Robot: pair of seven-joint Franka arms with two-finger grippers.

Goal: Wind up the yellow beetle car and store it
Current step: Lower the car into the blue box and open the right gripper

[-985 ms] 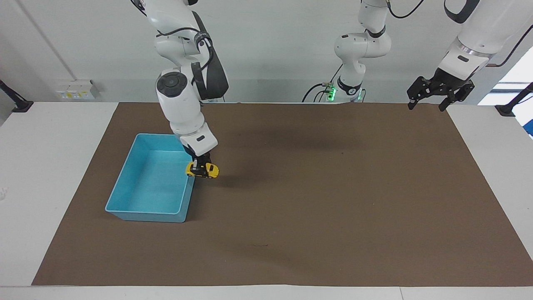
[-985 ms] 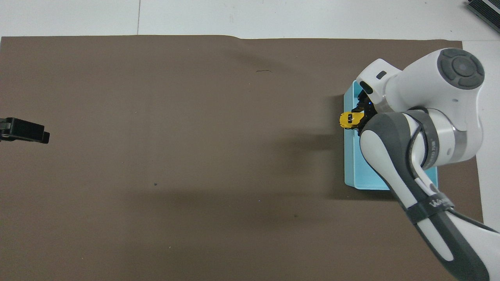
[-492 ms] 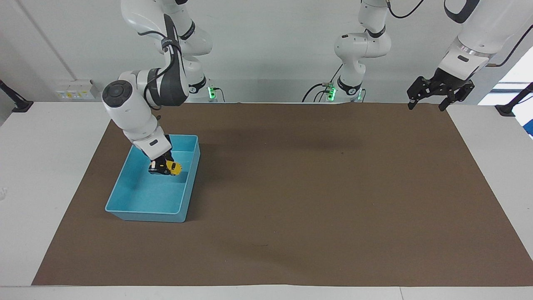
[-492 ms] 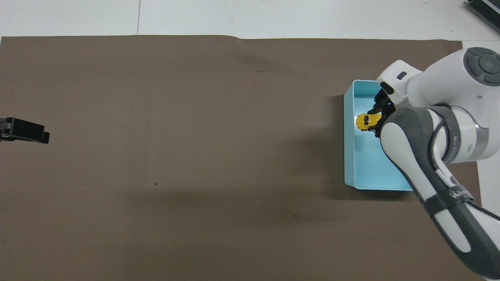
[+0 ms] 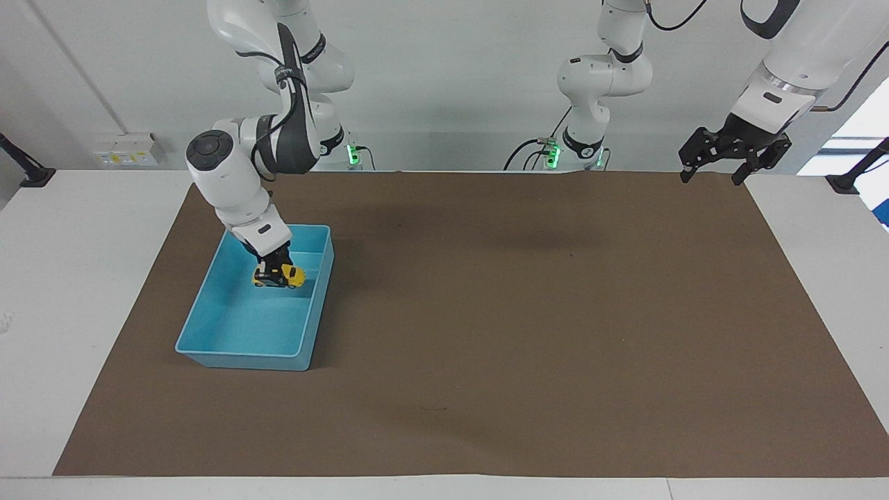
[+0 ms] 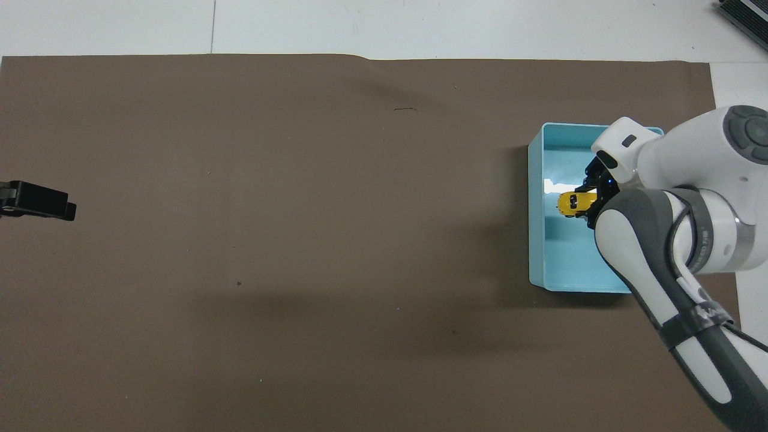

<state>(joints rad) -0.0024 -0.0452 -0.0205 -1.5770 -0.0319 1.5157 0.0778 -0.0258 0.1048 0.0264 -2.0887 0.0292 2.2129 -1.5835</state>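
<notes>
Over the light blue bin, right claw closed on yellow beetle car; left claw spread open, empty, waiting above worktop edge.

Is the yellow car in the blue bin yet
Still held: over the bin, the yellow car hangs in the right claw; whether it touches the floor, cannot tell.

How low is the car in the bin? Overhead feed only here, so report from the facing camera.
Observer: The right gripper holds the yellow beetle car over the light blue bin. I cannot tell how low it is, or whether the wheels touch the floor.
Operator: Now report the left gripper. I see only its tip.
Observer: The left gripper hangs open, raised in the air over the corner of the brown mat at the left arm's end, waiting.
</notes>
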